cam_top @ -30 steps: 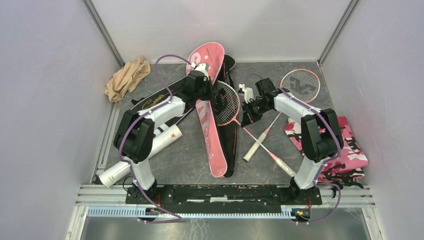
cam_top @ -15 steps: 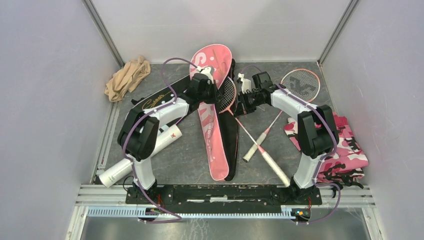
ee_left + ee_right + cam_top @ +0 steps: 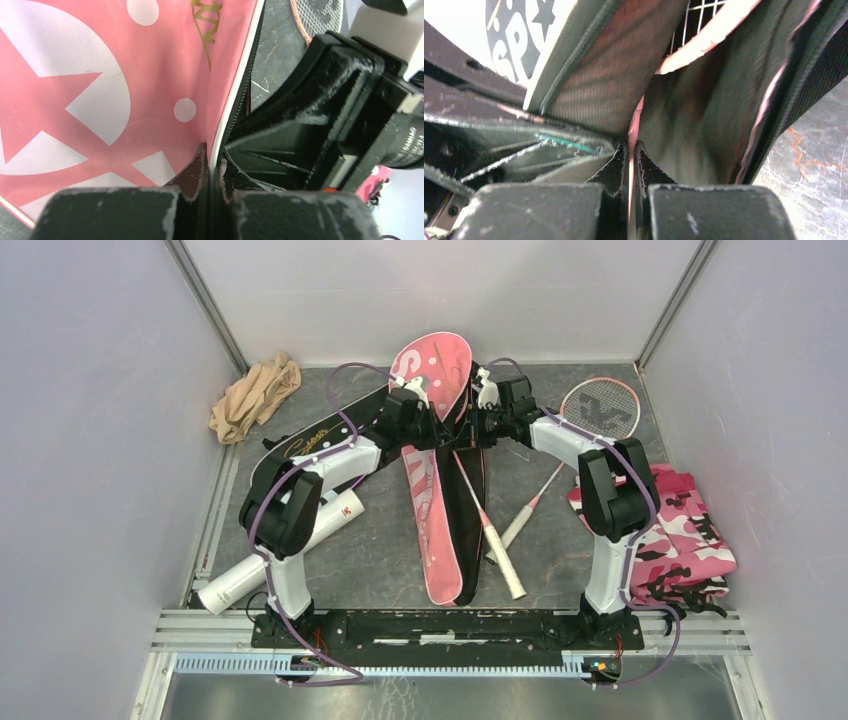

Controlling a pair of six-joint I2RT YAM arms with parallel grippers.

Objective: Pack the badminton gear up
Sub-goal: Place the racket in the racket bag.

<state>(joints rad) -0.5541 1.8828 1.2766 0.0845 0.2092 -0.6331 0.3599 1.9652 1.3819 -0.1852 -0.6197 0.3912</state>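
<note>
Both white-and-black arms reach forward from their bases and angle inward, wrists nearly meeting at the far middle. The left gripper (image 3: 437,425) and right gripper (image 3: 472,428) face each other, each with its jaws pinched nearly together.

Change over the last second. The right tool (image 3: 480,426), clamped on the racket (image 3: 492,540), travels from right of centre up and leftward. It now sits just beside the left tool (image 3: 424,418) in the upper middle of the frame. The racket head, previously exposed over the black bag (image 3: 463,515), is now hidden under the raised head end of the pink bag (image 3: 432,362). Its white handle swings from lower right toward the centre. The left tool shifts slightly rightward, carrying the pink bag's head end with it.
</note>
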